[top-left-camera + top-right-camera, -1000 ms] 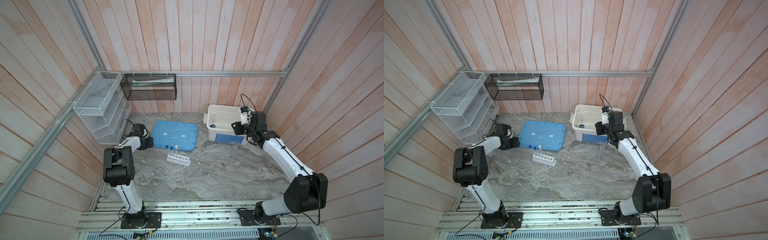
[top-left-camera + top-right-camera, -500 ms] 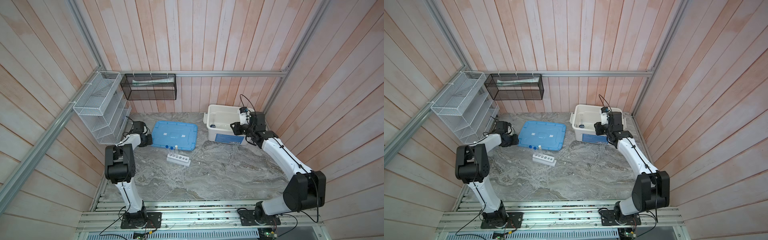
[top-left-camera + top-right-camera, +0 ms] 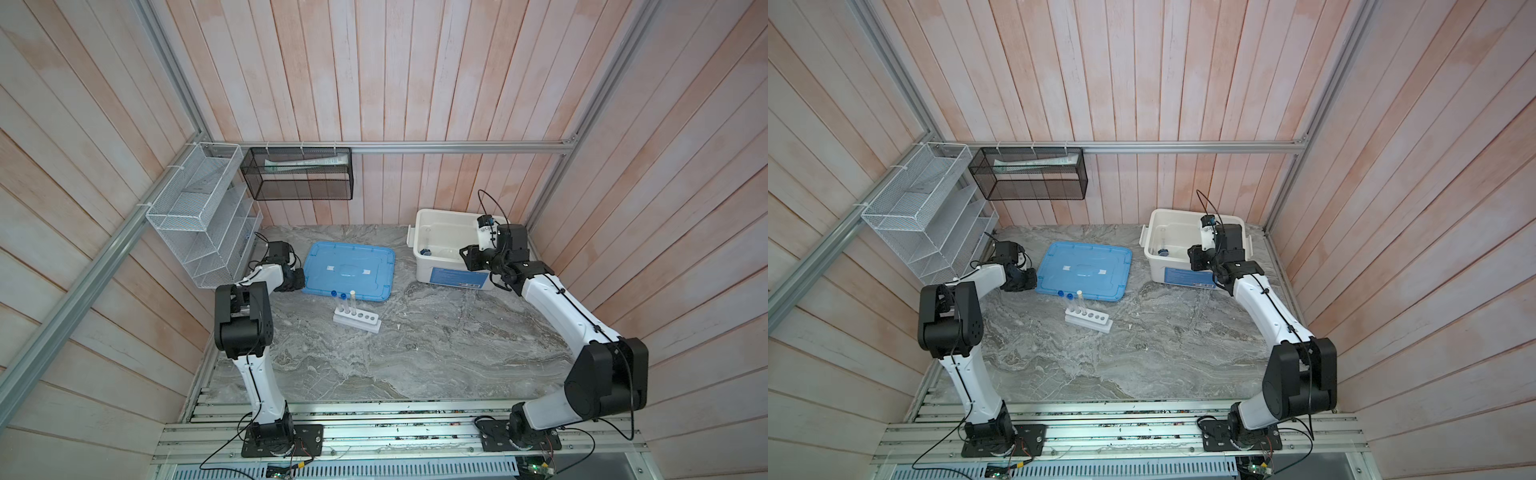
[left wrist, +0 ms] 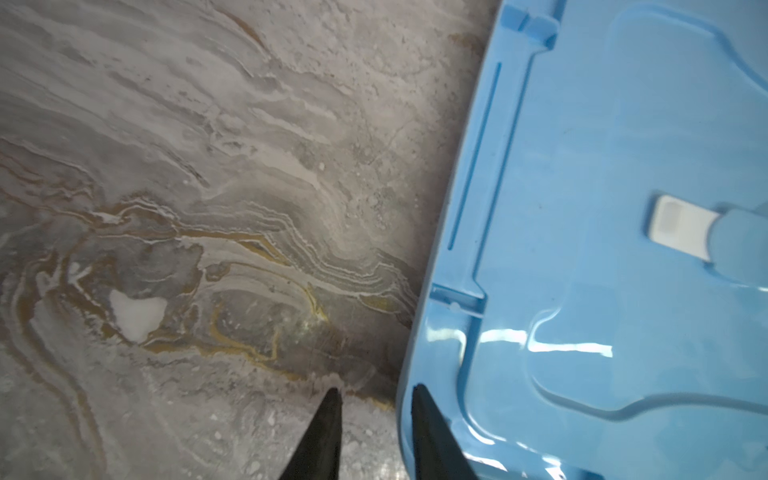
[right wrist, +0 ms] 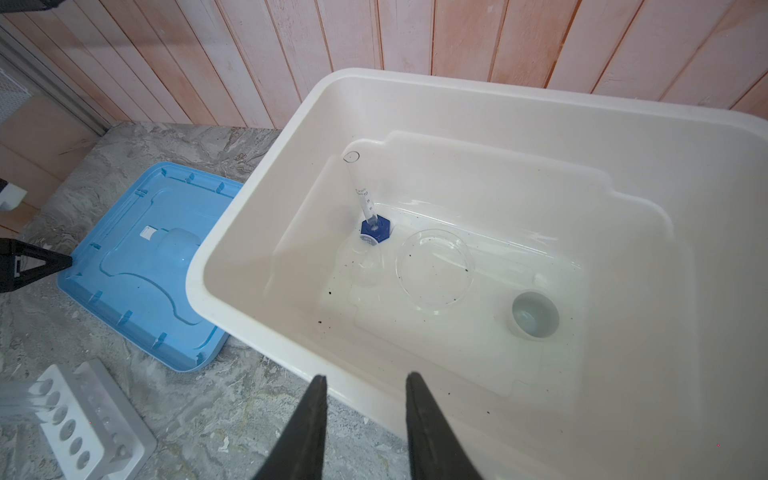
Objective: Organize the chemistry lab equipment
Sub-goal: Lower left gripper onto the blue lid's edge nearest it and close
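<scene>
— Left gripper?
— Straddling the lid at its left rim in a top view, jaws slightly apart, pinching nothing yet.
— Right gripper?
— Hovering over the bin wall, jaws apart, empty. Rack sitting mid-frame, nearer left arm.

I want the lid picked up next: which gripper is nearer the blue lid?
Left. The left gripper straddles the edge of the blue lid, jaws apart. The right gripper hangs at the front rim of the white bin, away from the lid.
</scene>
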Robot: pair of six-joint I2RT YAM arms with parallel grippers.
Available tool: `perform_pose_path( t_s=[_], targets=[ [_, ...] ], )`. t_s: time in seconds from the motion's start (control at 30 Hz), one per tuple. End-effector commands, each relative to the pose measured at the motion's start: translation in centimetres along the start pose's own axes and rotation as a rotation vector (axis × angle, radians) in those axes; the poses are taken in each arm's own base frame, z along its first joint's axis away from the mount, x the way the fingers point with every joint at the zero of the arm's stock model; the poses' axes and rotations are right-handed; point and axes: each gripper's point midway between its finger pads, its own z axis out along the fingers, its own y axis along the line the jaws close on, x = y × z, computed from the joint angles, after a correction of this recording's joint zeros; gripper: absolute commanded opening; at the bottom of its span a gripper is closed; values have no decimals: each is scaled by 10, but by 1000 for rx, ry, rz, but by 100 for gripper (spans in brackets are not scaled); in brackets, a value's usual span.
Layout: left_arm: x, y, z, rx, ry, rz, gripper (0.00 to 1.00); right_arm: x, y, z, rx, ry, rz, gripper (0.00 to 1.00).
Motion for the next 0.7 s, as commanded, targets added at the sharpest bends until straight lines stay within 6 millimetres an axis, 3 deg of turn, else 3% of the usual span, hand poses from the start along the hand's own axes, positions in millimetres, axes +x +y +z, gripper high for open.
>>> perform_pose_path(
  t_s=[0.0, 0.3, 0.4, 0.67],
  targets=[
    [6, -2, 6, 25, 27, -9, 28, 2, 1, 6, -7, 5, -5, 33],
    [2, -2, 6, 16, 34, 9, 25, 6, 1, 11, -13, 16, -1, 33],
    [5, -5, 9, -1, 51, 32, 17, 9, 0, 12, -12, 22, 2, 33],
    [12, -7, 15, -1, 75, 29, 11, 11, 0, 15, -12, 28, -2, 33]
  ],
)
